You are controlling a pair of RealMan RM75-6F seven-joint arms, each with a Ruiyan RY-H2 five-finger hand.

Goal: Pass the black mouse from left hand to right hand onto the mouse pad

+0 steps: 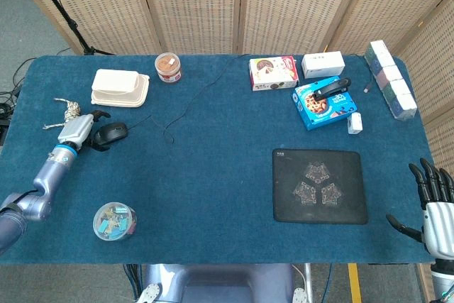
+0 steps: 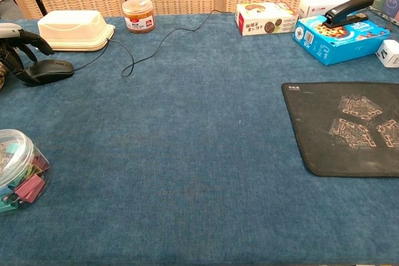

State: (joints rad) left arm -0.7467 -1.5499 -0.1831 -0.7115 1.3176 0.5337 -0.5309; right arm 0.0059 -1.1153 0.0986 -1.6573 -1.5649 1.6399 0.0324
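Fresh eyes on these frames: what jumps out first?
The left hand at the table's left edge, fingers spread right beside the black mouse, whose cable snakes toward the back. Next, the dark mouse pad with its pale pattern, lying bare at front right. The right hand waits open off the front right corner, far from the mouse.

Your left robot hand (image 2: 14,45) is cut by the chest view's left edge, its fingers still in view at the black mouse (image 2: 48,70). Right robot hand (image 1: 435,207) is cropped bottom-right; mouse pad (image 2: 346,128) runs off right.
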